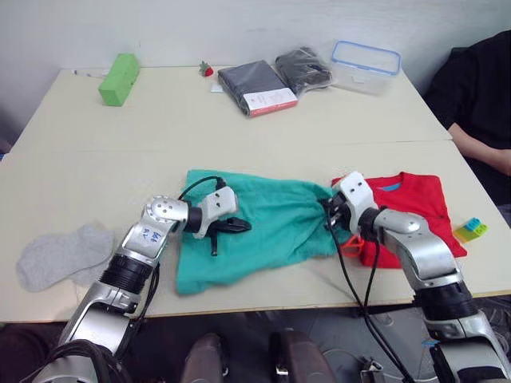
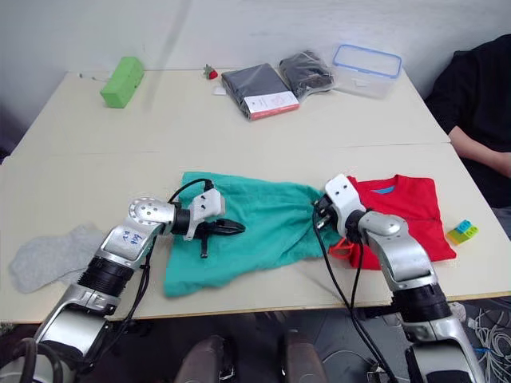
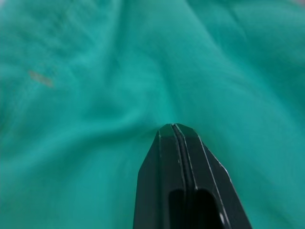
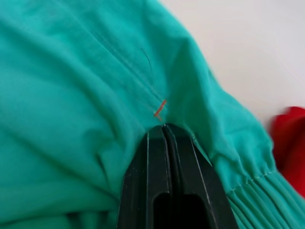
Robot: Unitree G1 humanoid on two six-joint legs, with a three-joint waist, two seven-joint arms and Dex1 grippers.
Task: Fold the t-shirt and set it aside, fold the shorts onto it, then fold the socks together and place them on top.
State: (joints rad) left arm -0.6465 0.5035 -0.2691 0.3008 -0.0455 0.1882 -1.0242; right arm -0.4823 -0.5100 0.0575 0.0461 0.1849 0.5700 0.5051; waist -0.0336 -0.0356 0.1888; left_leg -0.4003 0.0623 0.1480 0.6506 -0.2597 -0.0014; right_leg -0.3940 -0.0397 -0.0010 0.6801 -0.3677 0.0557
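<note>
The teal shorts (image 1: pixel 271 227) lie spread across the middle of the table, waistband toward the red t-shirt (image 1: pixel 415 209). The t-shirt lies folded at the right, and the waistband end overlaps its near-left edge. My left gripper (image 1: pixel 242 226) lies on the shorts' left part; in the left wrist view its fingers (image 3: pixel 162 143) are shut with cloth lying beneath the tips. My right gripper (image 1: pixel 329 215) is shut on the cloth beside the gathered waistband (image 4: pixel 252 191). An orange drawstring (image 1: pixel 352 246) loops out below it. The grey socks (image 1: pixel 60 255) lie flat at the near left.
At the back stand a lime-green block (image 1: pixel 119 78), two dark packaged garments (image 1: pixel 257 88), a clear box with a blue rim (image 1: pixel 365 65) and a small red object (image 1: pixel 207 70). Toy bricks (image 1: pixel 471 230) lie near the right edge. A person in black (image 1: pixel 479 88) sits at the right.
</note>
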